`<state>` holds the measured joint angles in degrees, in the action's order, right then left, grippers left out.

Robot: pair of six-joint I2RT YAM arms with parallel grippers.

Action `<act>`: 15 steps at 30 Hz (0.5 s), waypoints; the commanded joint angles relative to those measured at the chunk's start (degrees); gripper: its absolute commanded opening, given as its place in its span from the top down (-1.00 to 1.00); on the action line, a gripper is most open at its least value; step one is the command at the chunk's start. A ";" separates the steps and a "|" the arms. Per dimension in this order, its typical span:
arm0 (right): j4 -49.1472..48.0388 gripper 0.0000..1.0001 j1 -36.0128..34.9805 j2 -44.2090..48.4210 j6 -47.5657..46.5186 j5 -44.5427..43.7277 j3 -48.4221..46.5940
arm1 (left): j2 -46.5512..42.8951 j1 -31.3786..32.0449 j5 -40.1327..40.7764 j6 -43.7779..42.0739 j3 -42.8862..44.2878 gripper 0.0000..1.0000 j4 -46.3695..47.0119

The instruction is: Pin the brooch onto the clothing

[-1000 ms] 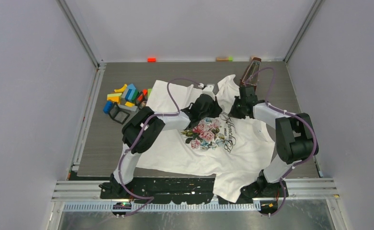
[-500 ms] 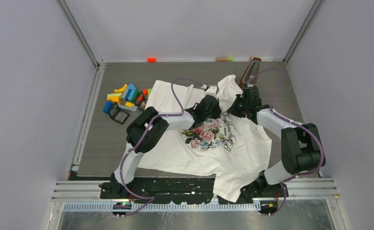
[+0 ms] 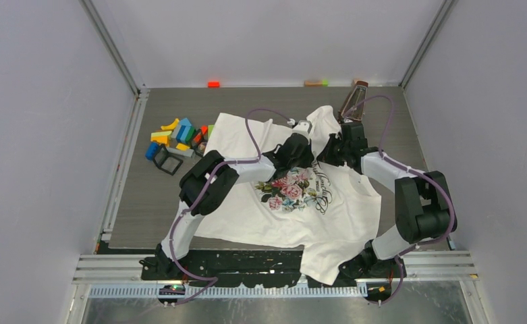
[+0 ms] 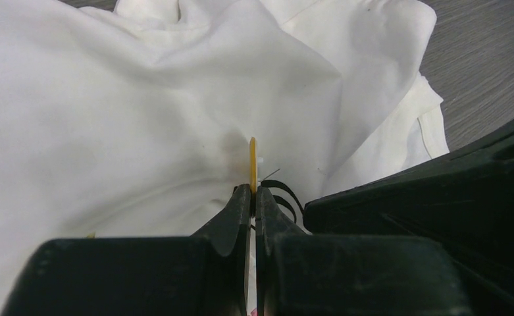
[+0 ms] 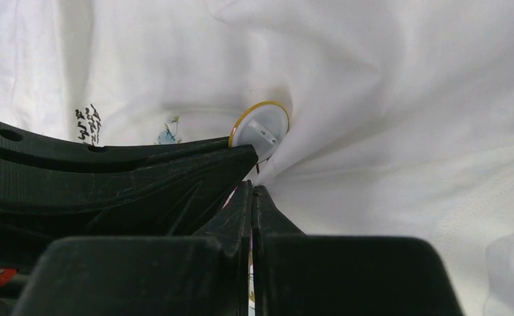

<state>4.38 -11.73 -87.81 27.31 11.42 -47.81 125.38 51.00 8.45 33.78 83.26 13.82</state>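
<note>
The left gripper [image 4: 251, 192], pinched on the brooch [image 4: 252, 161], is held nearly still on the shirt [image 4: 109, 99]; the right gripper [image 5: 251, 189], pressed together, is brought alongside for pinning.

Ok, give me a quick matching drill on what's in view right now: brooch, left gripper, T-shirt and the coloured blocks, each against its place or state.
Things:
1. brooch
2. left gripper
3. T-shirt
4. coloured blocks

Places or states:
A. heaped off the fabric, on the left of the top view
B. shut on the edge of a thin yellow-rimmed disc
C. spread out with the rose print facing up
D. round, white back with a yellow rim, pressed against white fabric

Pairs: 1-D, 2-B, 3-C, 4-A
</note>
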 commanded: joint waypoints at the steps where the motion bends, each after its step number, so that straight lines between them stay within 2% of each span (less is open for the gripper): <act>1: -1.18 0.99 0.03 -2.04 -1.77 2.02 -2.46 | 0.24 0.41 -0.88 -0.05 1.29 1.00 1.71; 15: -1.61 0.99 0.04 -6.82 -3.14 4.45 -3.18 | -2.04 -0.19 -5.77 7.49 -3.94 1.00 11.18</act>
<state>4.86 -11.73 -94.17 25.43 14.09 -48.66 125.38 50.92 5.74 37.52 80.42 18.57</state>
